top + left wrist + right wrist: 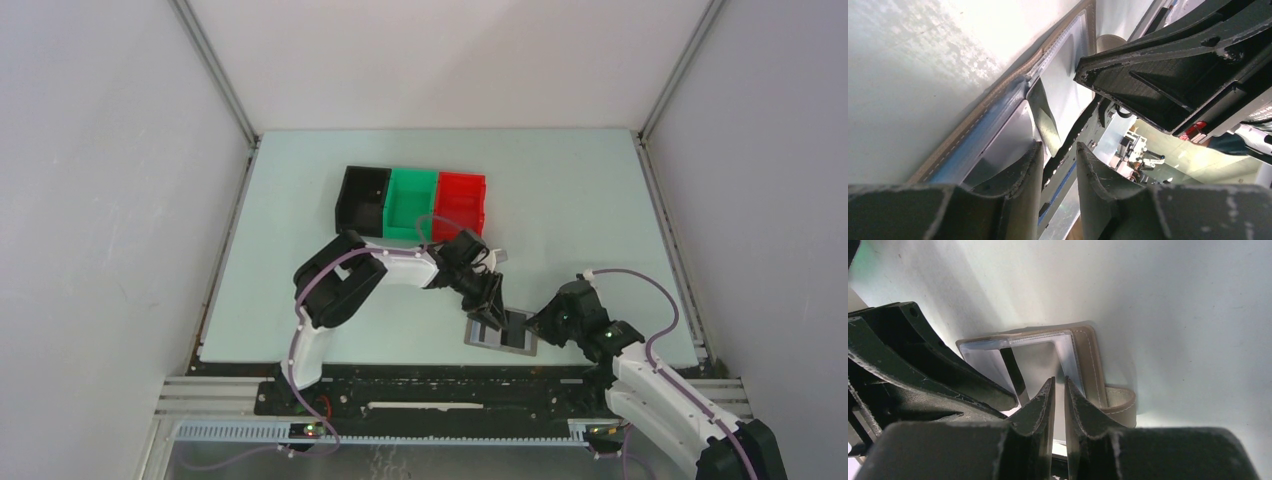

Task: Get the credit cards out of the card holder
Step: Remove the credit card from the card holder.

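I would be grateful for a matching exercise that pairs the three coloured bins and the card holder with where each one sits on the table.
Things:
1. black bin
2. green bin
3. red bin
4. card holder

Places:
A. middle of the row
B. by the near edge of the table, apart from the row
C. left end of the row
D. right end of the row

Pairs: 1-C, 2-A, 3-D, 4-B

Left fingers [1024,176] over open card holder [982,134]
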